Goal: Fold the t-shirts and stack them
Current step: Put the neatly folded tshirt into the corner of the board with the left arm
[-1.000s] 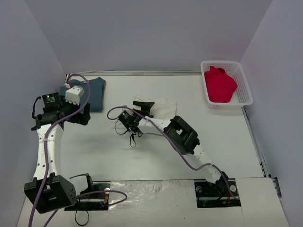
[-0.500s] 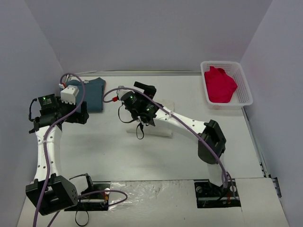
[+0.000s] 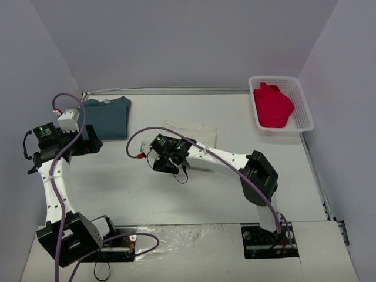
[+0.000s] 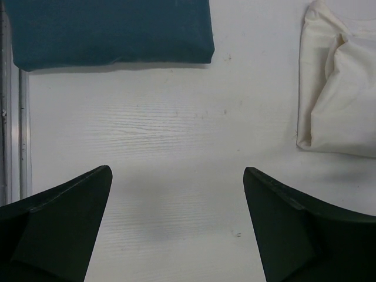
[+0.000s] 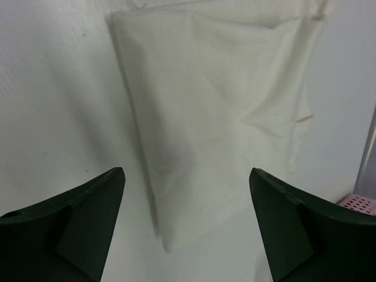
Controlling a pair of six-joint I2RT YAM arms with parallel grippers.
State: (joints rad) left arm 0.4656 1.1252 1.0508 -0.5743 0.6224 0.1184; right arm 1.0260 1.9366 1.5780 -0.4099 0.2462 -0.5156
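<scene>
Right claw spread near cream shirt; white table, grey walls.

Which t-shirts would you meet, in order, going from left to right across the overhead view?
teal-blue t-shirt → cream-white t-shirt → red t-shirt

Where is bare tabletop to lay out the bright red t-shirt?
Widest: between the folded cream-white t-shirt and the white lattice plastic basket. Also the near strip between both arms. Tight: between the folded teal-blue t-shirt and the cream one.
</scene>
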